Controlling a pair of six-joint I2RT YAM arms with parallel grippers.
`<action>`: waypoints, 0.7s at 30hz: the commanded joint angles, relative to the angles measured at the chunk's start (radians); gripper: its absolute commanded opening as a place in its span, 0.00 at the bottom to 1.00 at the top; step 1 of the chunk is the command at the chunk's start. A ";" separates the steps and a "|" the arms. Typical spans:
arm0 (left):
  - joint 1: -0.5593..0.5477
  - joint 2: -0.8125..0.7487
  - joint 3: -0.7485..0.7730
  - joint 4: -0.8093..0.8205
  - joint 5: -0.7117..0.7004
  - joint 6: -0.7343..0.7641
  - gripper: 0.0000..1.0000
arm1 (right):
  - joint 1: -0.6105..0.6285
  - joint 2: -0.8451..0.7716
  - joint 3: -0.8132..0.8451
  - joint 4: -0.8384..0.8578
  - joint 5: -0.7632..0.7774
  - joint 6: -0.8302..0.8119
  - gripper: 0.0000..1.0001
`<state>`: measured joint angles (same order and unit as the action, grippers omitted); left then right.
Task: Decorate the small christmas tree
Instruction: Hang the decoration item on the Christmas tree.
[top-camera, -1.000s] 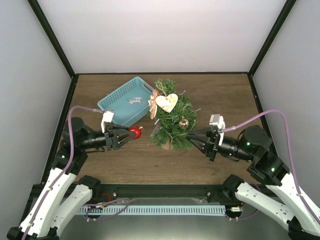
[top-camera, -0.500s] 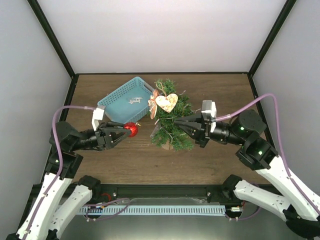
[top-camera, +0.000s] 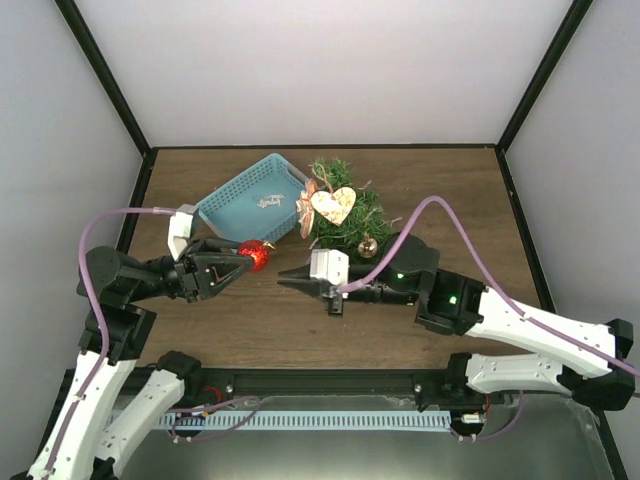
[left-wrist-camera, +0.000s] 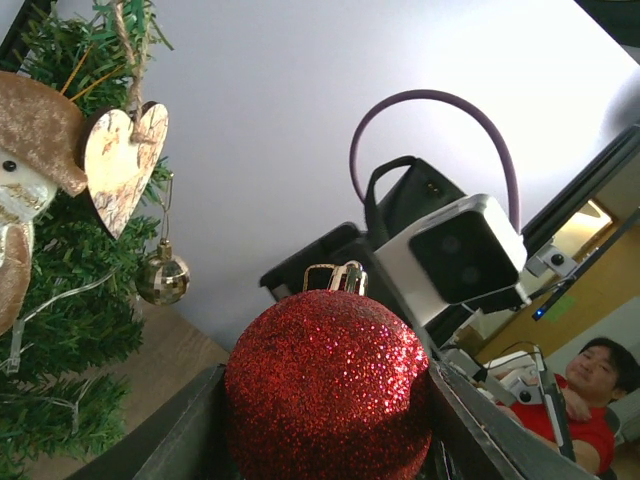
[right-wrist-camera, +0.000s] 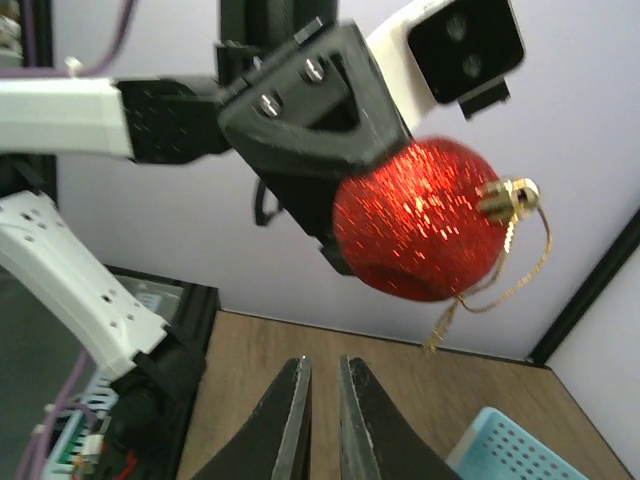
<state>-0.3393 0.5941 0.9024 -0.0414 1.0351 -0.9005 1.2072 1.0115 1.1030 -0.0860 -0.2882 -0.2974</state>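
Bright, even overhead light; soft shadows; red bauble (right-wrist-camera: 420, 220) glints.

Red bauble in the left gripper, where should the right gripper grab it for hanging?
Probably the gold thread loop under the cap of the red bauble, right gripper coming from the cap side: the left gripper clamps the ball's body, while the loop dangles free.

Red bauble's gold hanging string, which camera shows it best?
The right wrist view: the gold string loops freely below the cap of the red bauble, against the plain wall. The left wrist view shows only the cap on top; in the top view the string is too small to make out.
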 joint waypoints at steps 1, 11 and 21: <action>-0.002 -0.014 0.031 0.006 0.018 -0.020 0.39 | 0.014 0.024 0.024 0.090 0.130 -0.084 0.11; -0.002 -0.025 0.026 -0.003 0.019 -0.014 0.39 | 0.024 0.053 0.004 0.166 0.095 -0.061 0.11; -0.002 -0.033 0.021 0.001 0.020 -0.015 0.39 | 0.025 0.090 0.026 0.172 0.124 -0.045 0.20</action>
<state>-0.3393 0.5735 0.9165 -0.0460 1.0412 -0.9131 1.2221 1.0958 1.0969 0.0486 -0.1829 -0.3523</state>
